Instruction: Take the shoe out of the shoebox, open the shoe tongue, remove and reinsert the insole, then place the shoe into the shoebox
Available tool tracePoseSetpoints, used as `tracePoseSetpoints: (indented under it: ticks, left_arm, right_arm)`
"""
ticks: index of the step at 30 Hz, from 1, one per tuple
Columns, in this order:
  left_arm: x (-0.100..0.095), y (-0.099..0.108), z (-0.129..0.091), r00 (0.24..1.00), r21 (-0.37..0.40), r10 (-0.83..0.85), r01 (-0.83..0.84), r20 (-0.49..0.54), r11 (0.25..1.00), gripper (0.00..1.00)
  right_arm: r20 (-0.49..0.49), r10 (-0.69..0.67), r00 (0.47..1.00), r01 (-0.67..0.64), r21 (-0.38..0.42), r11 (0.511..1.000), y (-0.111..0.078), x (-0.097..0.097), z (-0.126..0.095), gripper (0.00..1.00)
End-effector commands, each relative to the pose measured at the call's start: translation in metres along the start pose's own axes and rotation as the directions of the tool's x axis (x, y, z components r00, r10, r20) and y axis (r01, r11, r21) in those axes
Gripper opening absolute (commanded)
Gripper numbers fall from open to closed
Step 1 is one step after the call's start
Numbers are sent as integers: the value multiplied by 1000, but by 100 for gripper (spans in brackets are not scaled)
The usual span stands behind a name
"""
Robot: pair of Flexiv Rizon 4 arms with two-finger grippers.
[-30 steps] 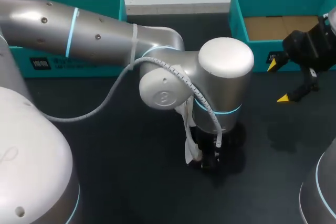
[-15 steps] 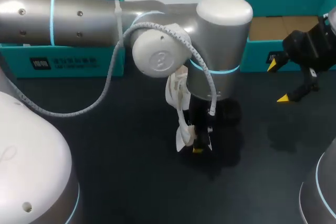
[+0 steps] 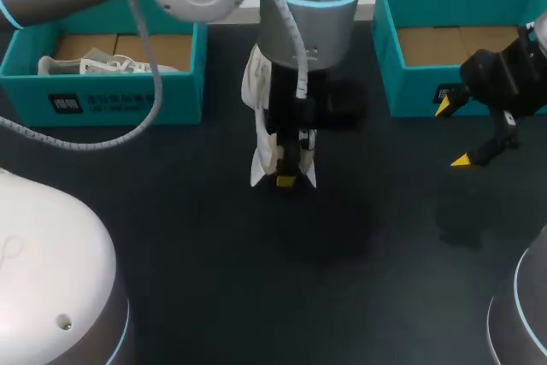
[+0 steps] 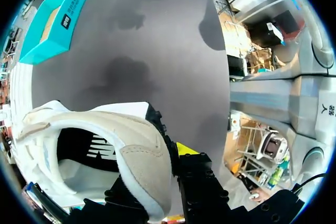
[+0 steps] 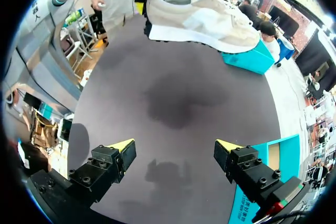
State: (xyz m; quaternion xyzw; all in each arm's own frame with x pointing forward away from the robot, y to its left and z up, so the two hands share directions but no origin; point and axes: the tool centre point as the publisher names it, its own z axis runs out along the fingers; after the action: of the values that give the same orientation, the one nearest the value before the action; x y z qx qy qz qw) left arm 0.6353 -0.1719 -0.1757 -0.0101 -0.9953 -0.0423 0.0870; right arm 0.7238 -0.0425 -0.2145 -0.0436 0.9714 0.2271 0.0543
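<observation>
Shoe (image 4: 139,145) is out, hanging over mid-table, heel clamped in the left gripper (image 3: 288,168). Right gripper (image 3: 453,133) at three o'clock, spread, holding nothing. Tongue, insole and reboxing all look undone. Far side: shoebox (image 3: 111,100) at ten o'clock, empty shoebox (image 3: 410,91) at two.

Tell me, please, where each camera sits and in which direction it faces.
Head view: fixed above and behind the robot, facing down on the table; both claws show, left claw shut on the shoe, right claw open.
Left wrist view: on the left wrist, facing along the left claw into the shoe.
Right wrist view: on the right wrist, facing across the table past the right claw.
Shared: both wrist views show the shoe and the right claw's yellow tips.
</observation>
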Motion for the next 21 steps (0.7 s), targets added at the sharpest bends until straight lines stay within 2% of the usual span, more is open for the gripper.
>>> tracePoseSetpoints:
  ticks: [1,10,11,13,15,16,21]
  left_arm:
    - [1,19,-12,1000,18,1,-1,4,1000,0]
    - [1,19,-12,1000,18,1,-1,4,1000,0]
    - [-5,27,-13,999,21,39,-38,-16,999,0]
    - [-19,52,-13,995,-6,90,-90,31,996,0]
    - [-32,71,-15,987,-18,159,-159,5,987,0]
    - [-43,84,-17,987,-38,158,-157,37,987,0]
    - [-85,132,-22,965,-70,263,-262,7,963,0]
  right_arm:
    - [0,1,1000,-1,3,1000,0,0,1,100]
    - [0,1,1000,-1,3,1000,0,0,1,100]
    - [0,1,1000,-1,3,1000,0,0,1,100]
    - [0,1,1000,-1,3,1000,0,0,1,100]
    - [0,1,1000,-1,3,1000,0,0,1,100]
    - [0,1,1000,-1,3,1000,0,0,1,100]
    - [0,1,1000,-1,3,1000,0,0,1,100]
